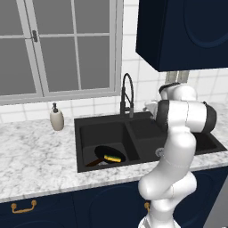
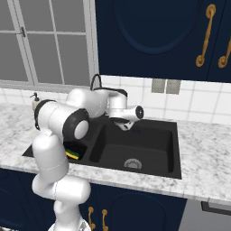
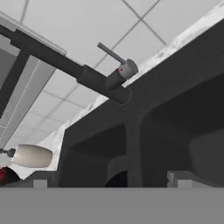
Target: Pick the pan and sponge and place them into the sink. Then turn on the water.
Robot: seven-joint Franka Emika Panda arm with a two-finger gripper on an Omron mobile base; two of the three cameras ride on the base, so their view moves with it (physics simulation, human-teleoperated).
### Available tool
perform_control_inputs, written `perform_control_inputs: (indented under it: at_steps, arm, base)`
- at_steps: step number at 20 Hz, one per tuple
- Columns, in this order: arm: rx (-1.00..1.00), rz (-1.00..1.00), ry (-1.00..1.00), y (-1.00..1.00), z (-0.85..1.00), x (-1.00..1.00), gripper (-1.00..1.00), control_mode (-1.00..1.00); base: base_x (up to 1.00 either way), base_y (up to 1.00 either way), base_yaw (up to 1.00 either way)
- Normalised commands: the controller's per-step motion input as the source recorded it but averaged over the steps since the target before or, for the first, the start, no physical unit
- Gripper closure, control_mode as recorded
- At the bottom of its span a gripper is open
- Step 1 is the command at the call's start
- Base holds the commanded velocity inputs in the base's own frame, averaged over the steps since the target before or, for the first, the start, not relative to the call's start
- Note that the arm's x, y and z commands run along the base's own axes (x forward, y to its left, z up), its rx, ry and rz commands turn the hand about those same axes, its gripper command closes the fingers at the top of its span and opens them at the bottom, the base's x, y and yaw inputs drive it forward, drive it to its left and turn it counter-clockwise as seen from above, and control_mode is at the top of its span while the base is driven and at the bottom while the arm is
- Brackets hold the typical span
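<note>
The robot's two-finger hand [image 2: 127, 125] hangs open and empty above the back of the sink, its fingers spread wide and nothing between them. In the hand view its two small light grey fingertips [image 3: 40, 183] stand far apart at the bottom, and between them rises the divider of the large black rectangular double-basin sink [image 3: 131, 131]. Just beyond the hand in that rolled view stands the tall black coil-spring faucet [image 3: 65, 65], with a thin grey lever sticking out of a small grey knob on its base. No stream runs from the faucet [image 1: 127, 95].

In the left base view the round black frying pan [image 1: 107, 155] lies in the left basin of the sink [image 1: 89, 129], its long reddish-brown handle pointing toward the front left corner. The small yellow sponge with a green face [image 1: 113, 158] rests on the pan, inside its rim. In the right base view the sponge [image 2: 72, 154] peeks out from behind the white arm, in the far basin, while the near basin of the sink [image 2: 153, 140] holds just its round grey drain [image 2: 132, 164].

A beige soap dispenser bottle [image 1: 56, 118] stands on the white marbled bench [image 1: 35, 156], left of the sink and well apart from the hand. Behind it is a grey-framed window [image 1: 58, 49].
</note>
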Motion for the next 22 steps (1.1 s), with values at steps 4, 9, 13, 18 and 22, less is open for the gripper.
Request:
perform_control_inputs:
  at_steps: [4,9,13,18,22]
  arm:
    - [0.06,-0.07,0.0,0.01,-0.2,0.49,-1.0,-1.0]
    - [0.08,-0.05,0.0,0.04,-0.2,0.45,-1.0,-1.0]
    - [0.07,-0.03,0.0,0.01,-0.1,0.39,-1.0,-1.0]
    - [0.03,-0.01,0.02,0.04,-0.06,0.43,-1.0,-1.0]
    - [0.0,0.0,0.07,0.19,-0.02,0.38,-1.0,-1.0]
  base:
    - [0.0,0.0,0.0]
    - [0.0,0.0,0.0]
    - [0.0,0.0,0.0]
    - [0.0,0.0,0.0]
    - [0.0,0.0,0.0]
